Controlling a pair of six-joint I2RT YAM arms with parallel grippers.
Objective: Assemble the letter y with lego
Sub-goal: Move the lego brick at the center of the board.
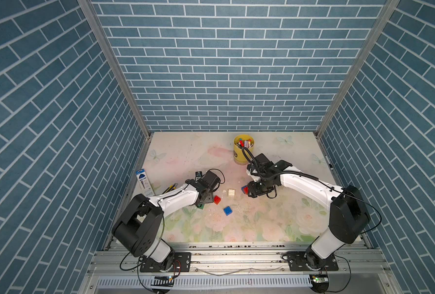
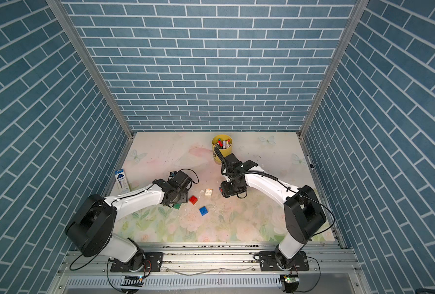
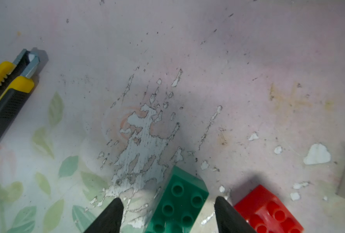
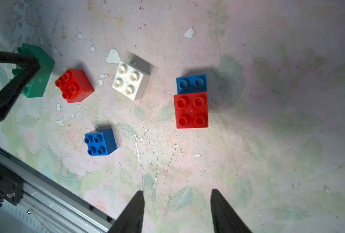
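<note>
Here, left gripper [image 3: 167,198] gapes astride the green brick [image 3: 184,193]; right gripper [image 4: 176,190] hangs parted, empty.

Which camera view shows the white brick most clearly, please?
The right wrist view: the white brick is close, unobstructed, four studs visible. Both top views show it small. The left wrist view barely catches it, if at all.
</note>
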